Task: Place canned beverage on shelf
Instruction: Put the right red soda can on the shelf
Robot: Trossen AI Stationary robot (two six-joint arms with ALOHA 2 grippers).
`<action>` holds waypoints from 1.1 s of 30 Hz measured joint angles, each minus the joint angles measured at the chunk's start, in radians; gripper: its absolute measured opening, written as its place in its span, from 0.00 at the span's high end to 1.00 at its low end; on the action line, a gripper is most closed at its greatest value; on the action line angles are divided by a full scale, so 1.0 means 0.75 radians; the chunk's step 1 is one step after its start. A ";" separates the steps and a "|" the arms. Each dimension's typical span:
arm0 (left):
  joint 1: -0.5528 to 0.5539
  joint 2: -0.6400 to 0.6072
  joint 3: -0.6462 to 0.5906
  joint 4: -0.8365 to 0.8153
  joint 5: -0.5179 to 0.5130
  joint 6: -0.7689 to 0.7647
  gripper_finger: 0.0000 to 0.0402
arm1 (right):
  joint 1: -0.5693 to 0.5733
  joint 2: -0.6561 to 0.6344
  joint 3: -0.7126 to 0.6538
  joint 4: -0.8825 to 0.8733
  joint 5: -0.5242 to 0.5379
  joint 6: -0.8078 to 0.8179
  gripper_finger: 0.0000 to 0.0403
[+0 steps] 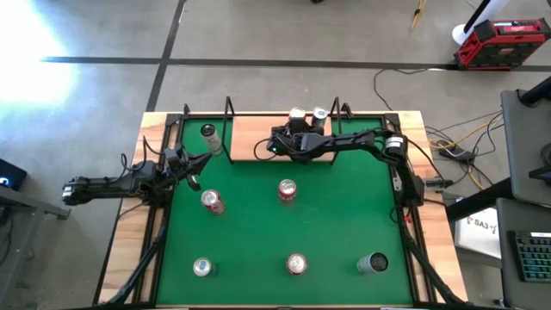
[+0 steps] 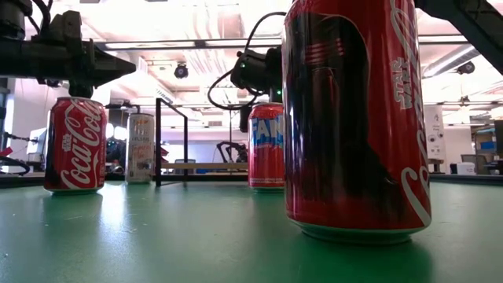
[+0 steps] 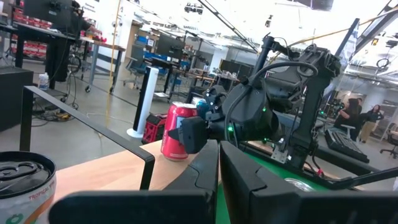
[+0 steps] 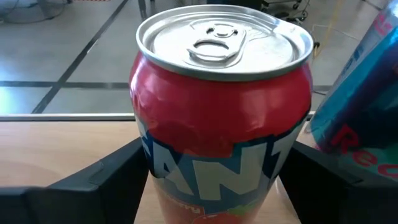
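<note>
- Near edge of the bench (image 1: 129,250): three cans stand in a row on the green mat (image 1: 344,215), well clear of both arms. I see little danger to them from here.
- Middle of the mat: a red can (image 1: 287,190) stands just on the near side of the shelf's front edge, under the right arm's way back. If the arm draws off low, it could clip this can and topple it.
- Left edge of the mat: the left gripper (image 1: 194,162) waits with its fingers pressed together and holds nothing. Another can (image 1: 212,201) stands near it, and a white can (image 1: 208,132) stands in the mat's far left corner. A careless swing of this arm could knock either one.
- Far edge, on the shelf (image 1: 250,138): a blue can (image 4: 367,106) stands just beside the Fanta can (image 4: 224,124), on the side toward the shelf's right end. As I judge it, this is the chief risk — fingers spreading wide would push the outer one into the blue can and might tip it off the board.
- A second risk there: letting go before the base sits flat, or pulling back with a pad still dragging, would leave the Fanta can rocking or drag it toward the front edge.
- The Fanta can stands upright on the light wood toward the shelf's far right part. The right gripper (image 1: 296,125) is closed on it, one dark finger on each side low on the body and apparently touching — the can sits squarely between the fingers, its top above them.
</note>
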State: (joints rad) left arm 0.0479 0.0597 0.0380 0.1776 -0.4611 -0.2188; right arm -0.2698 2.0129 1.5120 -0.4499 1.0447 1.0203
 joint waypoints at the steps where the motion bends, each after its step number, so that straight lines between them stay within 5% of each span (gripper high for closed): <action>1: 0.000 0.000 0.000 0.000 0.000 0.000 1.00 | -0.002 0.000 0.000 0.004 0.000 0.000 0.23; 19: 0.000 0.000 0.000 0.000 0.000 -0.001 1.00 | -0.019 0.000 -0.001 0.020 -0.008 0.000 0.19; 33: -0.001 0.000 0.000 -0.001 0.000 -0.001 1.00 | 0.023 -0.013 0.011 -0.023 0.002 0.001 0.04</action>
State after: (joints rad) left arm 0.0475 0.0597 0.0381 0.1772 -0.4610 -0.2192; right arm -0.2526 2.0031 1.5202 -0.4673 1.0460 1.0210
